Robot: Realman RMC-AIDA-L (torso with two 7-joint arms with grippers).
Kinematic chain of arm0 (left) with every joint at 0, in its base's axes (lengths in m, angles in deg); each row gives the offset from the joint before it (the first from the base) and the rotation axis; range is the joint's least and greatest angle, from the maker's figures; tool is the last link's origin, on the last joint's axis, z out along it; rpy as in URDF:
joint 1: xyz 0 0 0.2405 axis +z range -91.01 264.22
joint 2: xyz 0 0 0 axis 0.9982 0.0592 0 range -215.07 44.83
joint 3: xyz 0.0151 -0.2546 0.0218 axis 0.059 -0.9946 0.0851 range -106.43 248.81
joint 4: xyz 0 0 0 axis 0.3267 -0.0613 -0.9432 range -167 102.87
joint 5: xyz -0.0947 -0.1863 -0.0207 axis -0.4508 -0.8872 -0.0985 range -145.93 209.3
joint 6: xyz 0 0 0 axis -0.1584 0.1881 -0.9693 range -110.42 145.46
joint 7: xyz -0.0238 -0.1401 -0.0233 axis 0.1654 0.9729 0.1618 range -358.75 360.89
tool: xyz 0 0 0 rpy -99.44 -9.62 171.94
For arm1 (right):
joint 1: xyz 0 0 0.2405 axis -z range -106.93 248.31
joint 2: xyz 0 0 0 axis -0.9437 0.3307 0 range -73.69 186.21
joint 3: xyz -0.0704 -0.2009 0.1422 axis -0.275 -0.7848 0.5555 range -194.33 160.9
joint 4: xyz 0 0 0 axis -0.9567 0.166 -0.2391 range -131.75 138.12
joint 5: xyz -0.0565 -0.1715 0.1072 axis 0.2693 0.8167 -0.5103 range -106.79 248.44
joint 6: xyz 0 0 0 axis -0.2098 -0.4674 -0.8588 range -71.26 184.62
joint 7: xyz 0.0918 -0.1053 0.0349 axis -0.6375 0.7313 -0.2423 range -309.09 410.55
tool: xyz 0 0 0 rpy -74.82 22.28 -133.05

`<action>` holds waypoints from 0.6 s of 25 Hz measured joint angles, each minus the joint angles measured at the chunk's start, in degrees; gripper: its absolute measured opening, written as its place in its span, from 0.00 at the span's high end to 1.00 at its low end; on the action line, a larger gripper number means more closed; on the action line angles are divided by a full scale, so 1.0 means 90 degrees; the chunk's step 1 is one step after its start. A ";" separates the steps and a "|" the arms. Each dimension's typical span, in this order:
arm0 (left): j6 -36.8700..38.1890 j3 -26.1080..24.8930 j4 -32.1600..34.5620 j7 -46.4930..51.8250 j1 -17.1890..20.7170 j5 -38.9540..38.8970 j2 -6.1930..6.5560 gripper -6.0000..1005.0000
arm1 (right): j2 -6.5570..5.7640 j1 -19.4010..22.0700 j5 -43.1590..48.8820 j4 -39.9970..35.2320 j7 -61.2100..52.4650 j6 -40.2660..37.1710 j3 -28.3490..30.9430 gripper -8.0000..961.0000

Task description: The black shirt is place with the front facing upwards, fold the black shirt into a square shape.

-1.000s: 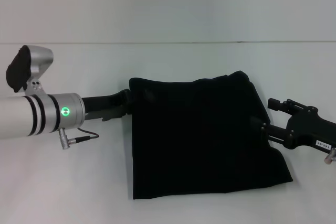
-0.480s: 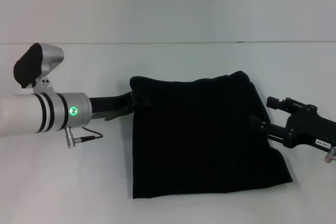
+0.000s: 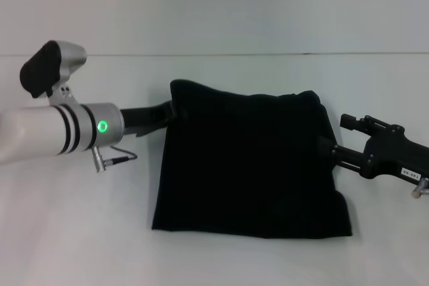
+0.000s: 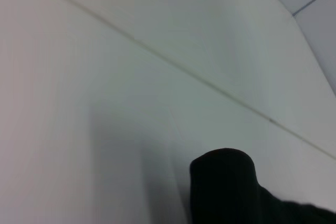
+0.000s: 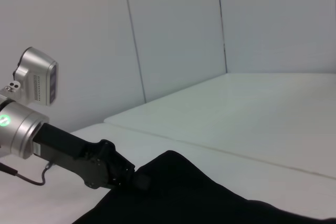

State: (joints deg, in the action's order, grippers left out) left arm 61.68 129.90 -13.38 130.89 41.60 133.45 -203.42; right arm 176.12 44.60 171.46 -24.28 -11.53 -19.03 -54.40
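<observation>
Lying folded at centre frame on the white surface (image 3: 221,259), plain side up: the black shirt (image 3: 251,165). Open by its right edge, the right end effector (image 3: 326,149); clamped on its upper-left corner, the left end effector (image 3: 173,108).

The black shirt (image 3: 251,165) is a soft, plain black cloth, folded into a rough rectangle on the white table (image 3: 221,259) — no letters or label showing. Its far edge is raised off the table only at the left corner, while the near edge lies flat — the lower corners spread outward
</observation>
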 joint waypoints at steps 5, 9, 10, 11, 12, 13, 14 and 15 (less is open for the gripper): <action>-0.0366 -0.0183 -0.0020 0.0040 -0.0133 -0.0012 0.0020 0.92 | 0.0002 -0.0060 0.0000 0.0014 0.0011 -0.0003 0.0087 0.17; -0.0322 -0.0566 -0.0056 0.0048 -0.0021 -0.0019 0.0077 0.93 | 0.0003 -0.0083 -0.0001 0.0015 0.0015 -0.0003 0.0087 0.17; -0.0289 -0.0647 -0.0073 0.0054 0.0032 -0.0019 0.0083 0.93 | 0.0003 -0.0085 -0.0001 0.0015 0.0016 -0.0001 0.0087 0.17; -0.0221 -0.0787 -0.0093 0.0054 0.0096 -0.0022 0.0085 0.93 | 0.0002 -0.0087 -0.0001 0.0015 0.0019 0.0000 0.0087 0.17; -0.0151 -0.0930 -0.0109 0.0055 0.0155 -0.0023 0.0086 0.93 | 0.0003 -0.0089 -0.0001 0.0015 0.0021 0.0001 0.0087 0.17; -0.0080 -0.1064 -0.0119 0.0055 0.0215 -0.0025 0.0086 0.93 | 0.0002 -0.0091 -0.0001 0.0015 0.0022 0.0003 0.0088 0.17; 0.0008 -0.1194 -0.0117 0.0044 0.0287 -0.0026 0.0077 0.93 | 0.0002 -0.0092 -0.0001 0.0015 0.0024 0.0009 0.0091 0.17; 0.0078 -0.1263 -0.0098 0.0024 0.0340 -0.0027 0.0067 0.93 | 0.0002 -0.0093 -0.0001 0.0015 0.0029 0.0019 0.0095 0.17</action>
State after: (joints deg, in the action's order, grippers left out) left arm 62.38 118.53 -14.26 131.11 44.66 133.21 -202.82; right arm 176.14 43.77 171.46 -24.14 -11.28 -18.87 -53.54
